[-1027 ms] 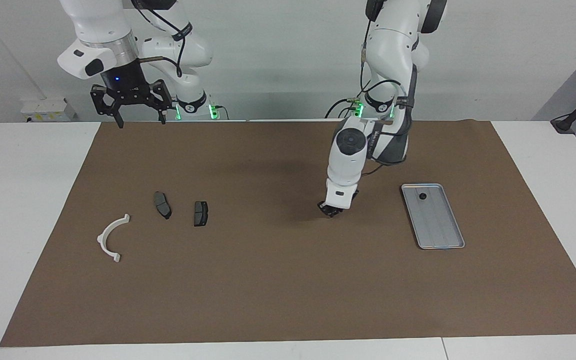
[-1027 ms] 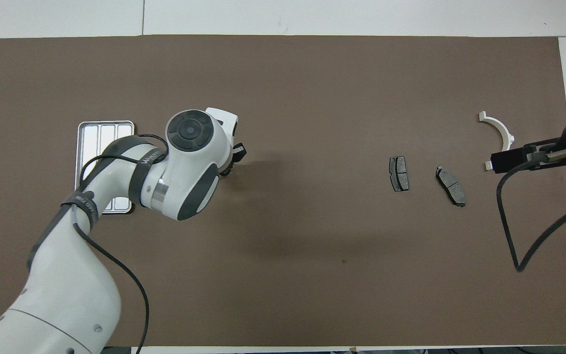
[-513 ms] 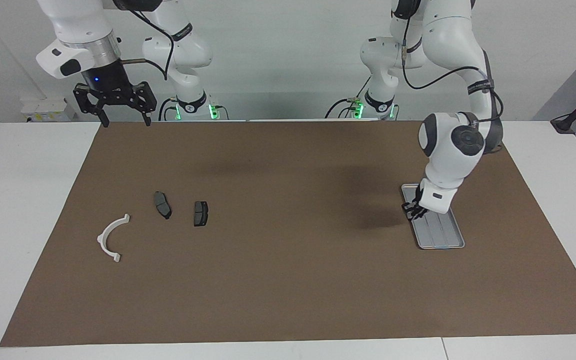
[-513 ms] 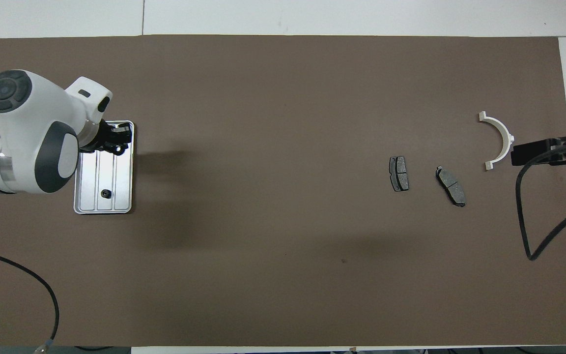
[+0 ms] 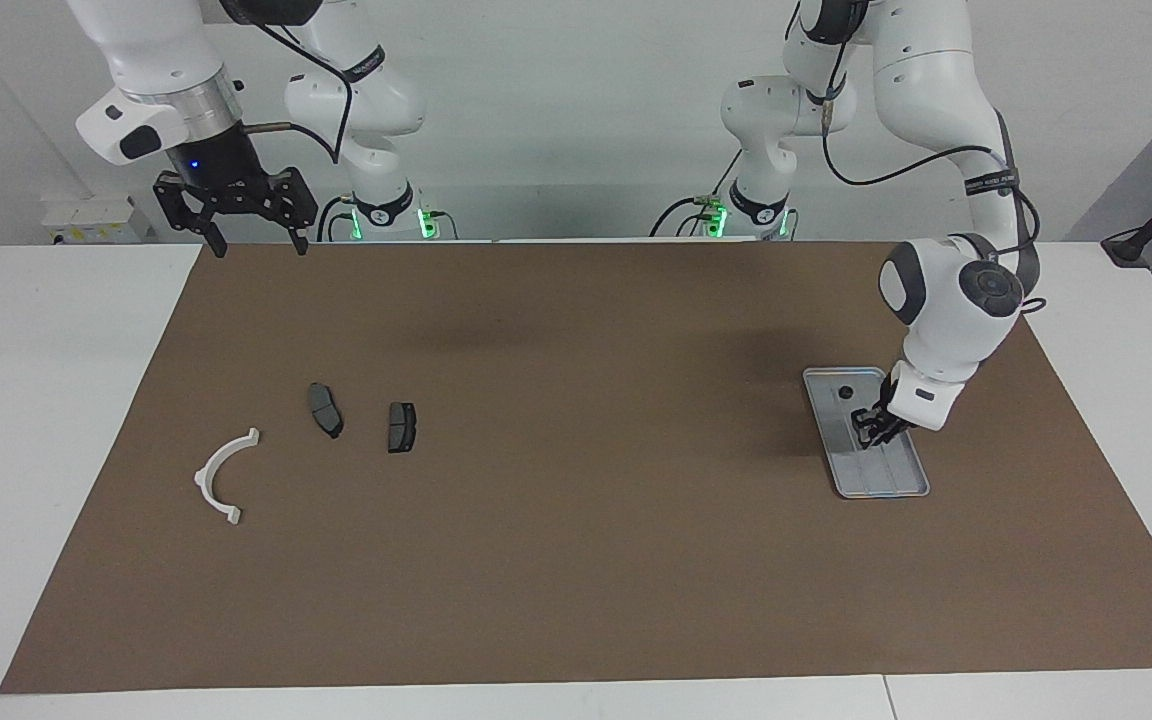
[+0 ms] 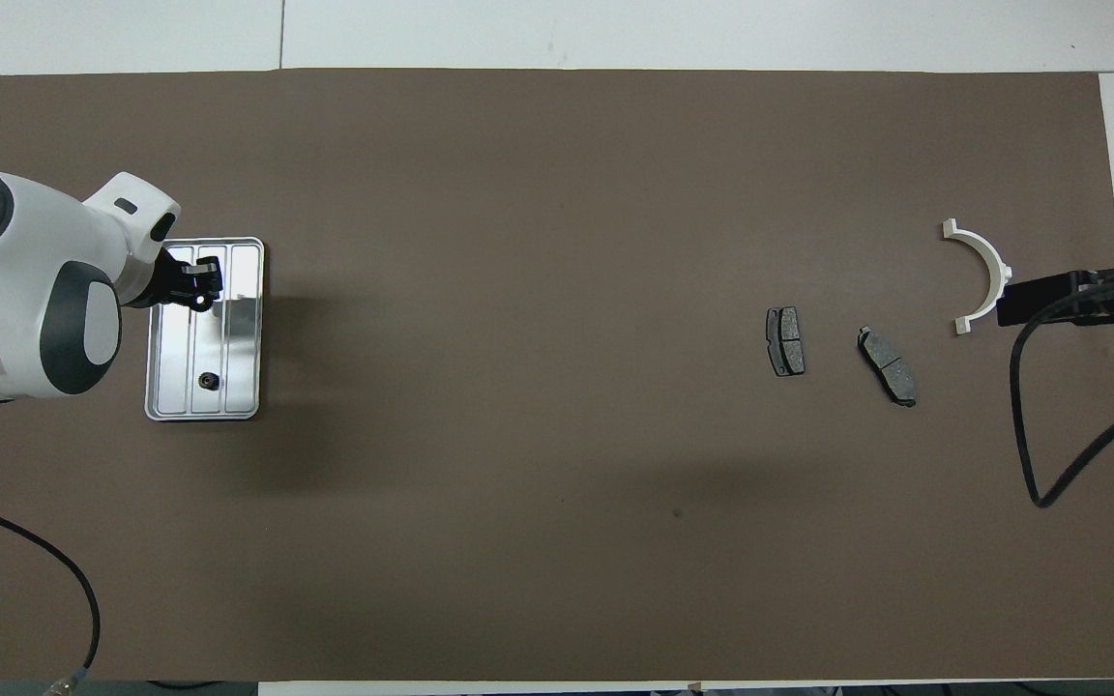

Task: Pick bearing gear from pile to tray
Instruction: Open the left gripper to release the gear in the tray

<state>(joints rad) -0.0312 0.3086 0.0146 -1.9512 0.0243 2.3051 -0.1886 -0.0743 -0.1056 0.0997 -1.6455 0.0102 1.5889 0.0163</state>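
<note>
The silver tray point(image 5: 884, 476) lies on the brown mat toward the left arm's end; it also shows in the overhead view point(image 6: 240, 329). One small black round piece point(image 5: 845, 393) lies in it at the end nearer to the robots point(image 6: 209, 381). My left gripper point(image 5: 871, 426) hangs low over the tray's middle point(image 6: 193, 283); it seems to hold something small. The pile lies toward the right arm's end: a white half-ring bracket point(image 5: 221, 478) and two dark brake pads point(image 5: 325, 409) point(image 5: 401, 427). My right gripper point(image 5: 263, 246) waits open and empty, raised over the mat's end on the right arm's side.
The brown mat point(image 5: 576, 560) covers most of the white table. In the overhead view the bracket point(image 6: 987, 263) is partly beside the right gripper's dark body point(image 6: 1050, 300), with the brake pads point(image 6: 785, 341) point(image 6: 888, 364) nearby. A black cable point(image 6: 1021, 425) hangs from the right arm.
My left gripper has swung from over the mat's middle to the tray, then moved from the tray's edge to over its middle. My right gripper has drifted a little toward its table end.
</note>
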